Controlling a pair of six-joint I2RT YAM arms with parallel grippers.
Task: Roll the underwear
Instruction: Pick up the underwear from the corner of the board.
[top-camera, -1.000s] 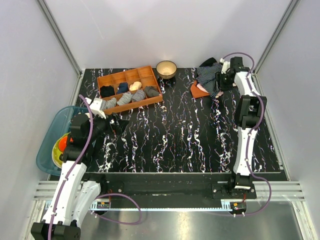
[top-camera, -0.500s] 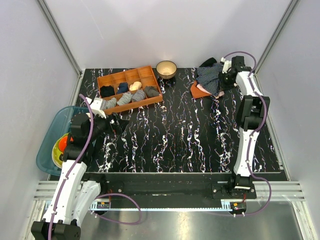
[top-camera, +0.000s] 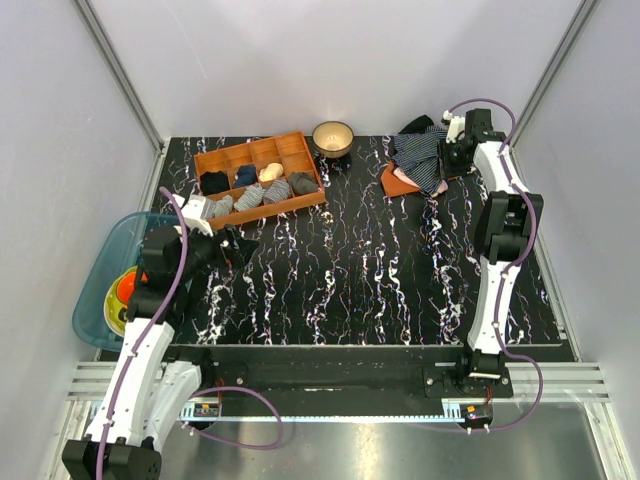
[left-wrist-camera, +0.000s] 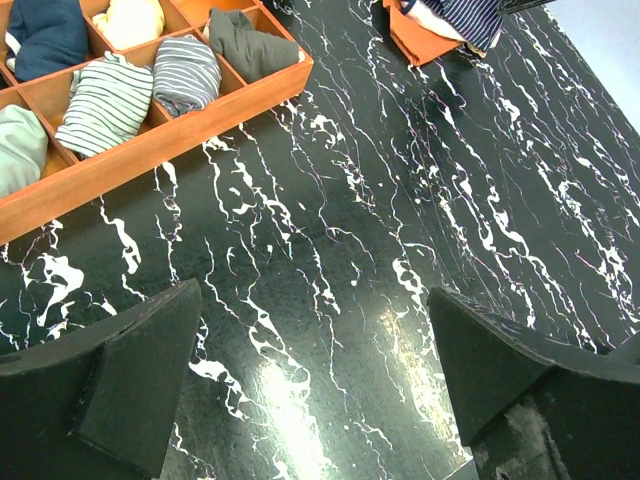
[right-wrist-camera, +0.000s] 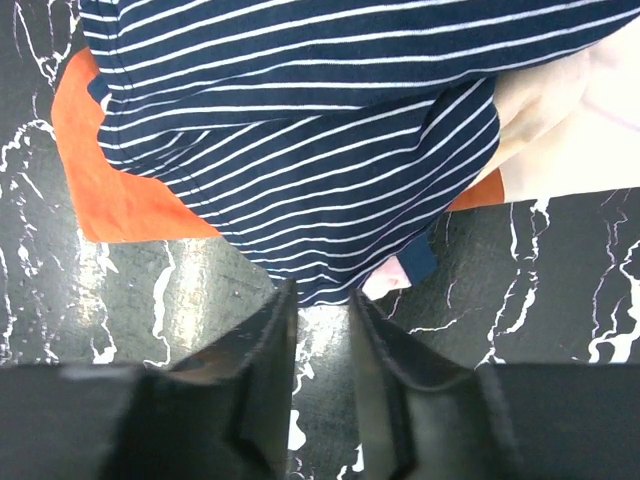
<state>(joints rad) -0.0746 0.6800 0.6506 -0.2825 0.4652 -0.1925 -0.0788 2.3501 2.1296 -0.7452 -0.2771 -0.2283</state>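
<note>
A blue basin (top-camera: 90, 290) sits off the left edge of the table (top-camera: 350, 270). The left end effector (left-wrist-camera: 312, 300) hovers over bare table with its fingers wide apart and holds nothing. A wooden tray (top-camera: 270, 208) at the far left carries rolled cloths in its compartments. A bowl (top-camera: 333, 148) stands just right of the tray.

The underwear (right-wrist-camera: 300, 150) lies at the far right corner. It is navy cloth with fine pale stripes and a pink trim at the hem. It is rumpled, and it rests on an orange cloth (right-wrist-camera: 110, 190) beside a cream garment (right-wrist-camera: 560, 130).

The right end effector (right-wrist-camera: 322, 295) sits just short of the hem. Its fingers are almost together with a narrow gap between them, and they clamp nothing.

The table is glossy black with white veining. Pale grey walls (top-camera: 330, 60) in metal framing enclose it.
</note>
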